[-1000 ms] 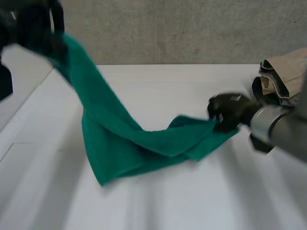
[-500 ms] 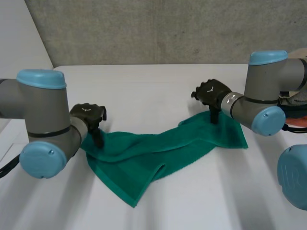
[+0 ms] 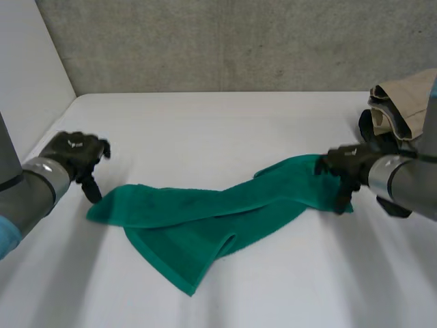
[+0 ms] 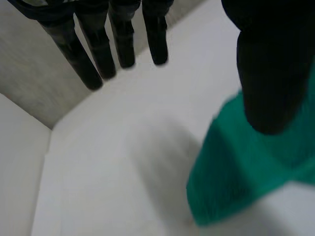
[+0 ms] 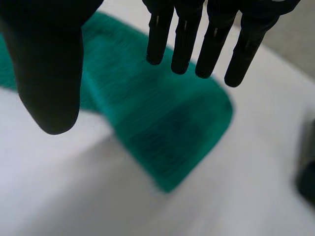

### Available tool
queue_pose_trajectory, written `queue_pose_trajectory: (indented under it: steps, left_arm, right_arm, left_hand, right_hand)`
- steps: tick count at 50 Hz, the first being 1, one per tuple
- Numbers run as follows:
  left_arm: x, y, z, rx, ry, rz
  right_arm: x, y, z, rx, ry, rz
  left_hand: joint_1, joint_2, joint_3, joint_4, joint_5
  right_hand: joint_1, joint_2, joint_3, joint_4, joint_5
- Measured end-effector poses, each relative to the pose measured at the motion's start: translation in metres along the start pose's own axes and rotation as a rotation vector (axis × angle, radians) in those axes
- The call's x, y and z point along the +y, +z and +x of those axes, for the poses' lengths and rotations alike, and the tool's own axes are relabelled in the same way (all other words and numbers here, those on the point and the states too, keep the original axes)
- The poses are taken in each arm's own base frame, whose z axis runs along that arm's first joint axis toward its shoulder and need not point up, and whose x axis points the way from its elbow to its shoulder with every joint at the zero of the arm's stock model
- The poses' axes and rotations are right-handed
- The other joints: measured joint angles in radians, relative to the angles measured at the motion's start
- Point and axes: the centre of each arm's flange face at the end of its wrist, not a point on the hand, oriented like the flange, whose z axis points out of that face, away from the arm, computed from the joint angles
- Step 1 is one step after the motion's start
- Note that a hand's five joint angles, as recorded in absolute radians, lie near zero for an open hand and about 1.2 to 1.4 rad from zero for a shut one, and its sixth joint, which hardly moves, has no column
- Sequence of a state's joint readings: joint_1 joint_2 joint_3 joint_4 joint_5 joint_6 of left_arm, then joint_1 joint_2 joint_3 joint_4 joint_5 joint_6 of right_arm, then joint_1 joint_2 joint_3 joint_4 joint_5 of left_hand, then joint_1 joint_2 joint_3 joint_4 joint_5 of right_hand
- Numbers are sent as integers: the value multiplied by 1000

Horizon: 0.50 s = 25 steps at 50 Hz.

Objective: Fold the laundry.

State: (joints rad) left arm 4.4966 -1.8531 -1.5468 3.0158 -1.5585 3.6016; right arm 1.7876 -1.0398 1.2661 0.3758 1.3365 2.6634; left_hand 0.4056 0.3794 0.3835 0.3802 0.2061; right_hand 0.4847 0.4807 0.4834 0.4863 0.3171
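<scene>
Evidently at the laying-out step, the green towel (image 3: 198, 212) lies rumpled on the counter (image 3: 225, 123), with the left hand (image 3: 75, 152) and right hand (image 3: 348, 162) straight-fingered and empty at its opposite ends; the next move probably calls for pinching its corners to pull it flat.

Lighting: bright, diffuse, even. White table (image 3: 225, 123): uniformly lit, pale sheen. Green towel (image 3: 205, 219): colour saturated, faint soft shadow under its near fold. Concrete wall (image 3: 239, 41): flat grey.
</scene>
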Motion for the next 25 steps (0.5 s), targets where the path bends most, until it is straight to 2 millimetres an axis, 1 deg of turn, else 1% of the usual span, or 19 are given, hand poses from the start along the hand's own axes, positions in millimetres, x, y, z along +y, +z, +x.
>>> queue_pose_trajectory:
  steps: [1,2,3,4,5,6,7,10,15,21,25]
  left_arm:
    - [6,4,-1,9,19,-14]
    - [11,7,-2,17,34,-25]
    - [19,13,-2,32,57,-42]
    - [25,17,-2,48,75,-56]
    - [29,19,-2,62,86,-66]
    - [34,22,-1,80,99,-78]
    - [38,25,0,97,109,-87]
    - [47,31,4,141,126,-108]
    - [51,41,9,168,134,-115]
    - [51,55,14,145,151,-98]
    - [51,66,21,126,174,-90]
  right_arm:
    - [2,1,-1,-7,7,-4]
    - [10,6,-3,-31,28,-17]
    - [12,8,-4,-38,35,-20]
    - [20,17,-7,-64,58,-22]
    - [23,20,-8,-72,65,-21]
    - [24,23,-8,-75,68,-18]
    - [28,30,-9,-82,74,-7]
    - [31,43,-10,-82,72,29]
    - [30,58,-11,-65,48,92]
    - [25,69,-13,-45,7,154]
    - [22,79,-15,-37,-31,187]
  left_hand:
    - [0,0,0,0,0]
    - [81,84,81,86,87]
    - [90,101,97,102,102]
    - [90,101,97,102,102]
    - [90,101,97,102,102]
    - [131,152,150,157,156]
    - [131,152,149,156,156]
    - [74,100,100,97,94]
    - [-23,2,-3,-10,-14]
    - [-47,-35,-37,-41,-51]
    - [-47,-35,-37,-42,-53]
  right_hand:
    - [10,12,10,12,10]
    - [18,21,17,19,18]
    - [22,26,23,26,25]
    - [22,26,24,26,27]
    - [22,26,24,26,27]
    - [22,26,24,26,27]
    - [22,26,24,26,27]
    - [21,26,23,24,23]
    - [19,24,22,24,7]
    - [19,24,22,24,7]
    - [23,35,37,37,34]
